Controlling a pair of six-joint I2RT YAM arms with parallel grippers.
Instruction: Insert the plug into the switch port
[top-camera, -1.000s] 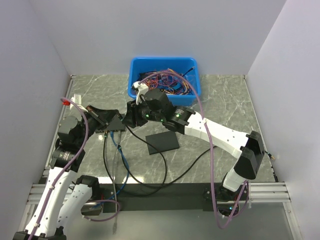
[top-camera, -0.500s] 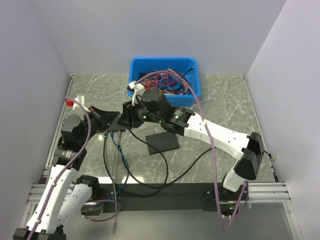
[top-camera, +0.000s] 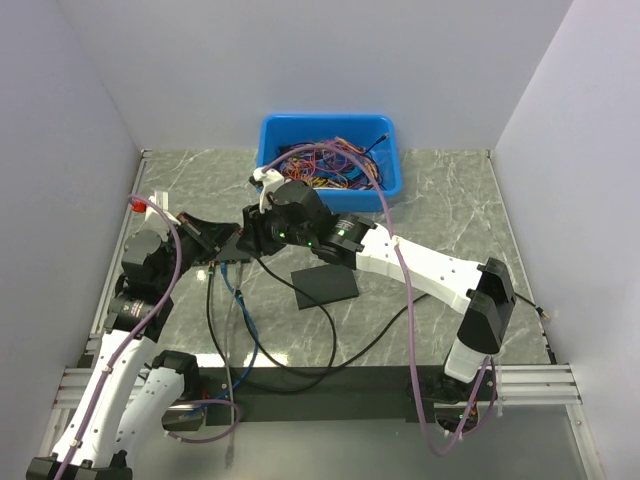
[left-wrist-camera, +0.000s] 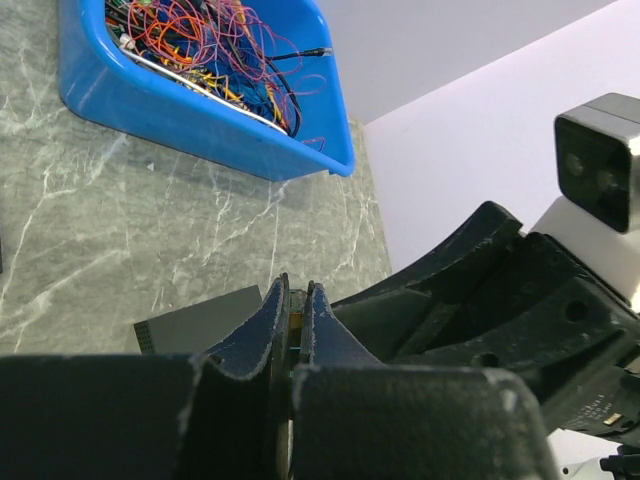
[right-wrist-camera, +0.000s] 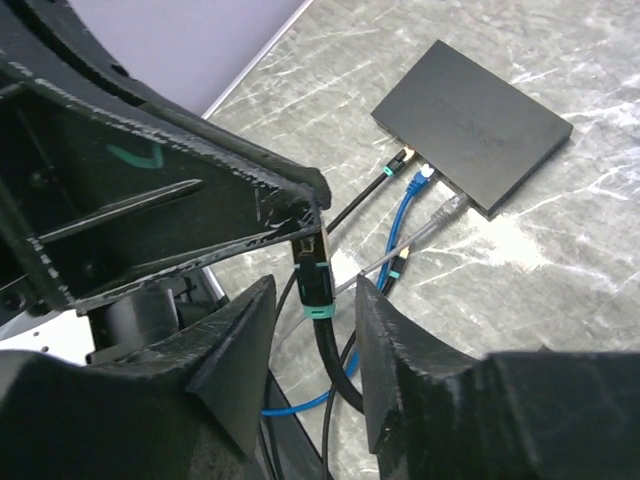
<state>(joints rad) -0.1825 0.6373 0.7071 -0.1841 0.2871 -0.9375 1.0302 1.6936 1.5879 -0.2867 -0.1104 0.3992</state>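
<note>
My left gripper (top-camera: 228, 243) is shut on a network plug (right-wrist-camera: 314, 268) with a teal boot and a black cable, and holds it above the table. The plug shows as a sliver between the left fingertips in the left wrist view (left-wrist-camera: 296, 316). My right gripper (right-wrist-camera: 315, 290) is open, with one finger on each side of the plug and its cable and touching neither. The switch (right-wrist-camera: 480, 120) is a dark flat box. Its port row (right-wrist-camera: 440, 185) faces the arms with three cables plugged in. In the top view the switch (top-camera: 228, 254) lies mostly hidden under both grippers.
A plain black slab (top-camera: 325, 284) lies right of the switch. A blue bin (top-camera: 392, 172) full of tangled wires stands at the back. Blue, grey and black cables (top-camera: 235, 320) loop over the table toward the near edge.
My right gripper has moved left and closed in around the plug held by my left gripper. The left arm shifted slightly a second ago and has held still since.
</note>
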